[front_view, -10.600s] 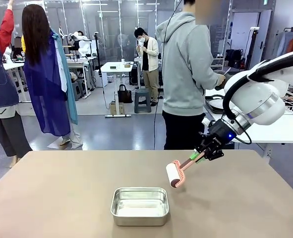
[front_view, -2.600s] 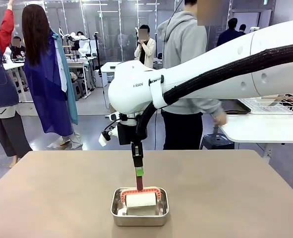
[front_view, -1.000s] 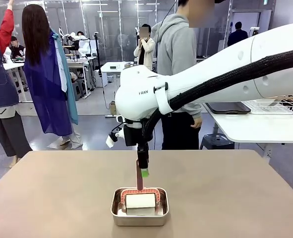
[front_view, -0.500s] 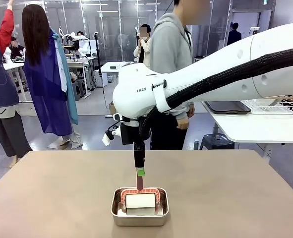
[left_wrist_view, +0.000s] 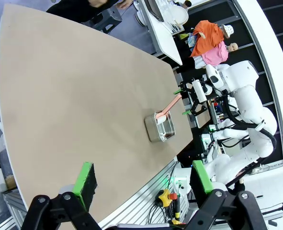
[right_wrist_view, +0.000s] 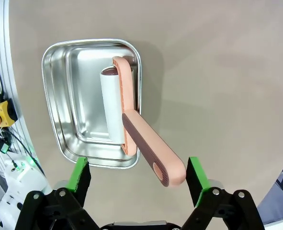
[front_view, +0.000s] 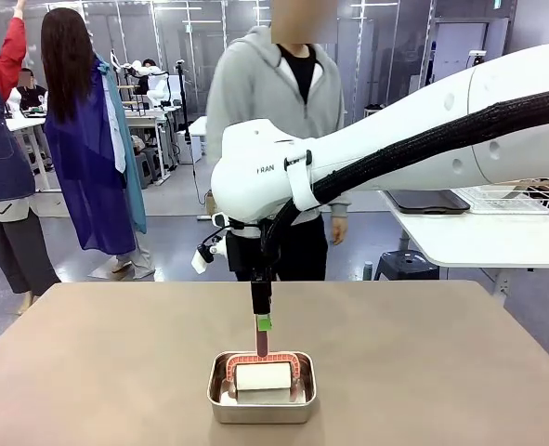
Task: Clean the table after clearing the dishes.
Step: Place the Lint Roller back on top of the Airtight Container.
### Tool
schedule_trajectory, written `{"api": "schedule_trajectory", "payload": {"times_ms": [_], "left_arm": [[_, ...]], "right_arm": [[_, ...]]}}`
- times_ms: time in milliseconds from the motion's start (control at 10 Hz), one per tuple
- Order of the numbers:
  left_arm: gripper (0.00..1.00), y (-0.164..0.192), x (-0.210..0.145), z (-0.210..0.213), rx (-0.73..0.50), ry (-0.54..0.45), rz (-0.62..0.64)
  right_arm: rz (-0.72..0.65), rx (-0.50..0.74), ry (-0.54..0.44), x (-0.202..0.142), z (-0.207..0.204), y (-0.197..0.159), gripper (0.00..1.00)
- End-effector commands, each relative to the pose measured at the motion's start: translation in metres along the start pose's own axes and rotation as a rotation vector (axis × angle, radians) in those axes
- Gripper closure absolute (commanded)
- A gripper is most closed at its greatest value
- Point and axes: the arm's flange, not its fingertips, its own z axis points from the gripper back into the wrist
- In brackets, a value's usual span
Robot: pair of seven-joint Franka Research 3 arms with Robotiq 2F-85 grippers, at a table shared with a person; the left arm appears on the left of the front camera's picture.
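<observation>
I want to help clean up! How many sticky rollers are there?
1. The sticky roller lies in the metal pan near the front of the table; its pink handle sticks up between the right hand's open green fingers.

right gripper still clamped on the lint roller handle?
No. In the right wrist view the right gripper stands open, both pads clear of the lint roller, which rests in the steel pan.

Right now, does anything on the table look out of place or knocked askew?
Nothing is spilled or damaged. The lint roller lies in the steel pan, its pink handle slanting up past the rim. The right gripper is open around the handle, not clamping it. The table looks tidy.
</observation>
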Motion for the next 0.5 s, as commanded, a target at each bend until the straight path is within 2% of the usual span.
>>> {"api": "schedule_trajectory", "payload": {"times_ms": [0, 100, 200, 300, 400], "left_arm": [[0.0, -0.004, -0.002, 0.004, 0.008, 0.008, -0.007], [0.0, -0.004, -0.002, 0.004, 0.008, 0.008, -0.007], [0.0, -0.004, -0.002, 0.004, 0.008, 0.008, -0.007], [0.0, -0.004, -0.002, 0.004, 0.008, 0.008, -0.007], [0.0, -0.004, -0.002, 0.004, 0.008, 0.008, -0.007]], "right_arm": [[-0.121, 0.112, -0.175, -0.035, 0.011, -0.002, 0.0], [-0.271, 0.201, -0.313, -0.072, 0.013, -0.008, 0.0], [-0.36, 0.281, -0.5, -0.112, 0.015, -0.012, 0.0], [-0.492, 0.281, -0.612, -0.157, 0.016, -0.014, 0.0], [-0.753, 0.248, -0.681, -0.204, 0.014, -0.016, 0.0]]}}
